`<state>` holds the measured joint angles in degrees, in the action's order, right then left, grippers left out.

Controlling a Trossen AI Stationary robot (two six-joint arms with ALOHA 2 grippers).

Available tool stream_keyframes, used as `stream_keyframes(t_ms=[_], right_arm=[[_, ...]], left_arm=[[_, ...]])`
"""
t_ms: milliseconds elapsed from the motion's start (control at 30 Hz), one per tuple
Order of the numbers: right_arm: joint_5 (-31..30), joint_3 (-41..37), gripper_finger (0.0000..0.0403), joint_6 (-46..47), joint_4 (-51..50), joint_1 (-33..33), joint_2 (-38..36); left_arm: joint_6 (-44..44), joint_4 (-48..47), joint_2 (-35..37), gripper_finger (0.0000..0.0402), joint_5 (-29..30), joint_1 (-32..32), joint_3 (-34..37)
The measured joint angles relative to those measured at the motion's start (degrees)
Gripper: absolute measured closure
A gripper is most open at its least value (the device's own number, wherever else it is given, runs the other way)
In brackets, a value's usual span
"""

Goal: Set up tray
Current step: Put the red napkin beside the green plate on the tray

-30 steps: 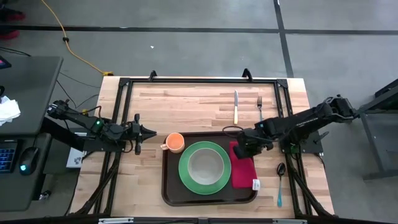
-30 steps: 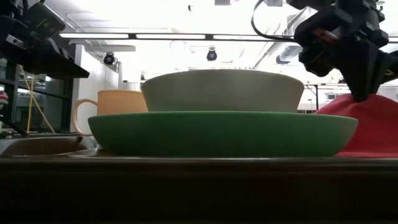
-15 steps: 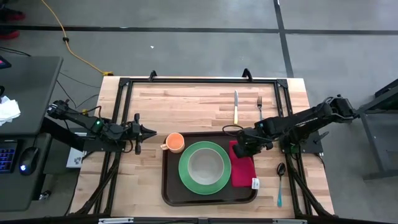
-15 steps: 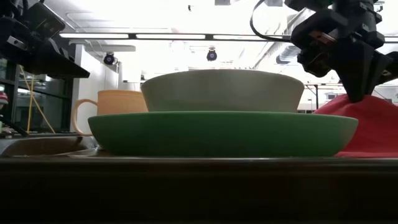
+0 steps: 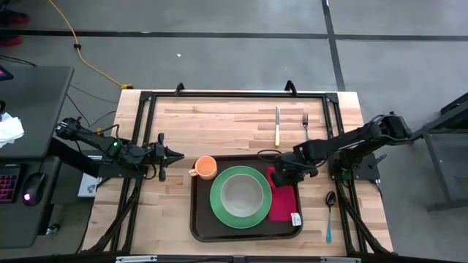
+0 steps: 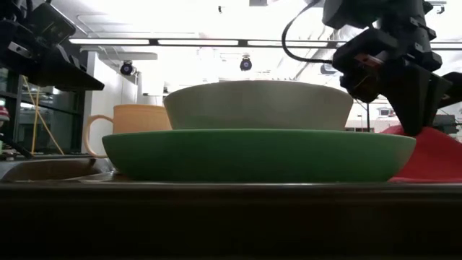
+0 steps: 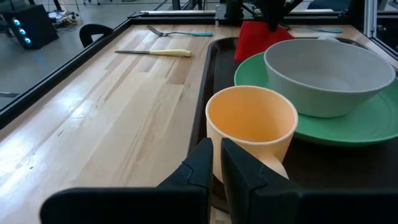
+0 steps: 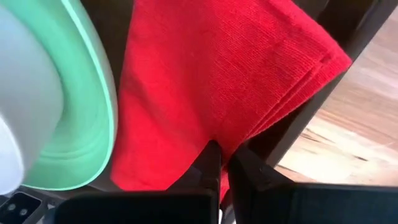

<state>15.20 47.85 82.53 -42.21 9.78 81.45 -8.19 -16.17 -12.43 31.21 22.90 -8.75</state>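
Observation:
The dark brown tray (image 5: 197,228) lies near the table's front edge. On it stand a green plate (image 5: 236,196) carrying a grey bowl (image 5: 237,193) and, in its far left corner, an orange cup (image 5: 205,167). A folded red napkin (image 5: 284,203) with a white tag lies in the tray right of the plate. My right gripper (image 5: 281,175) is shut on the napkin's far end. My left gripper (image 5: 178,155) waits level just left of the cup (image 7: 252,121), its fingers (image 7: 202,162) only a narrow slit apart, with nothing between them. My right gripper pinches the napkin's far end (image 8: 214,140) between its two fingers, where several folded layers show. The fingers come steeply from above, slanting toward the table's left. That end is raised a little, and the rest of the napkin (image 8: 186,74) lies on the tray beside the plate's rim.
A knife (image 5: 277,126) and a fork (image 5: 306,126) lie on the wooden table beyond the tray. A spoon (image 5: 329,213) lies right of the tray. A black frame (image 5: 234,94) runs around the table top.
My right gripper has sunk a little and edged toward the plate, staying shut on the napkin. The napkin has slid slightly toward the plate, and its raised far end stands lower than before.

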Motion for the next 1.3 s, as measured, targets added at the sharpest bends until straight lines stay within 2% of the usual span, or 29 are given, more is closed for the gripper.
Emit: stream_keyframes(t_ms=[400,700,1300], right_arm=[[-0.8,0.0,0.0403,-2.4,-1.6,-0.8,-0.1],[1.4,0.0,0.0403,-7.4,0.1,-1.2,4.1],[0.3,0.0,0.0402,-12.6,0.1,-1.9,4.2]], left_arm=[[0.0,0.0,0.0,0.0339,-0.1,0.0,0.0],[0.0,0.2,0.0,0.0339,-0.2,0.0,0.0],[-1.0,0.2,0.0,0.0339,-0.4,0.0,0.0]])
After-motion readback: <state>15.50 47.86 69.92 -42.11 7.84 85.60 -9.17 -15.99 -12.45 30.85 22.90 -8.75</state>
